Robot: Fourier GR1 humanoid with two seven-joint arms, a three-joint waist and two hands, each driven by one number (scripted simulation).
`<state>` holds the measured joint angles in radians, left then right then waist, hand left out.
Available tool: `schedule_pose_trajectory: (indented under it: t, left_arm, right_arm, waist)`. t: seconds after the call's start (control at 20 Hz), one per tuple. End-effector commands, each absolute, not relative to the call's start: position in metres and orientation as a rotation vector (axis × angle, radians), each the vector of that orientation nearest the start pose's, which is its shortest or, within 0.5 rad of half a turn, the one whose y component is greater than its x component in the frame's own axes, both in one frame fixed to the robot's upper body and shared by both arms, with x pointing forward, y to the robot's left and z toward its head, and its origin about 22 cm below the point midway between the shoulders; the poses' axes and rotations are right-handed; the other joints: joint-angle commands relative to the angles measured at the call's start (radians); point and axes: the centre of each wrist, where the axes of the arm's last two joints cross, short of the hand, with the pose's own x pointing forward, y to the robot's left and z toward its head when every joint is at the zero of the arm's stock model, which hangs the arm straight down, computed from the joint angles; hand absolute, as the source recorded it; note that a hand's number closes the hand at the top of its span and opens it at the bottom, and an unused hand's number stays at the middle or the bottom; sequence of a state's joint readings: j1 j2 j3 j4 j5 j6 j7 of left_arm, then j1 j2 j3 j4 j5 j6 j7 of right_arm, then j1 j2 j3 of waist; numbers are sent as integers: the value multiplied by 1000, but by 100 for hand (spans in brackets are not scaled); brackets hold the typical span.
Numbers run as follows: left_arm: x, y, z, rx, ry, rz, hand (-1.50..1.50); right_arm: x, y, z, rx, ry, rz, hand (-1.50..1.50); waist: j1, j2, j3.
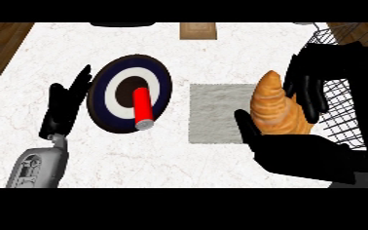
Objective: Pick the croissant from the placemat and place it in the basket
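The golden-brown croissant is held upright in my right hand, whose fingers and thumb curl round it. It hangs over the right edge of the grey placemat, just left of the black wire basket. My left hand rests open at the left, fingers up, beside a round plate.
A plate with dark blue and white rings lies left of the placemat, with a red cylinder lying on it. A small brown block sits at the counter's far edge. The white counter ends at wood on the left.
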<state>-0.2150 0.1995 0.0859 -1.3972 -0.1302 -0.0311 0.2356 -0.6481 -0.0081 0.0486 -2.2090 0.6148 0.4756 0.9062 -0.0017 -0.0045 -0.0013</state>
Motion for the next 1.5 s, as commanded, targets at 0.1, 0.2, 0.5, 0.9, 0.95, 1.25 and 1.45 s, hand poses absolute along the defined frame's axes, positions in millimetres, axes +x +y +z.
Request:
schedule_pose_trajectory:
  t: [0.1, 0.2, 0.5, 0.9, 0.95, 1.25, 1.45]
  left_arm:
    - [298, 282, 27, 255, -1354, -210, 0]
    - [298, 267, 25, 260, -1347, -213, 0]
    - [290, 268, 14, 262, -1355, -208, 0]
    - [292, 272, 28, 269, -1370, -214, 0]
    - [294, 275, 24, 245, -1367, -213, 0]
    - [304, 276, 41, 263, -1363, -210, 0]
    - [304, 285, 27, 262, -1355, -217, 0]
  right_arm:
    - [239, -166, 323, -701, -1709, 525, 150]
    - [237, -178, 339, -788, -1700, 533, 150]
    - [278, -213, 350, -1167, -1459, 678, 150]
    - [309, -310, 349, -1250, -1262, 749, 150]
    - [302, -300, 354, -1264, -1254, 764, 150]
    - [319, -372, 310, -1253, -1288, 787, 150]
    - [330, -384, 296, -1161, -1324, 821, 150]
  waist:
    - [2, 2, 0]
    - [-3, 0, 0]
    - [2, 7, -1]
    - [7, 10, 2]
    - [1, 5, 1]
    - [6, 9, 2]
    - [5, 8, 1]
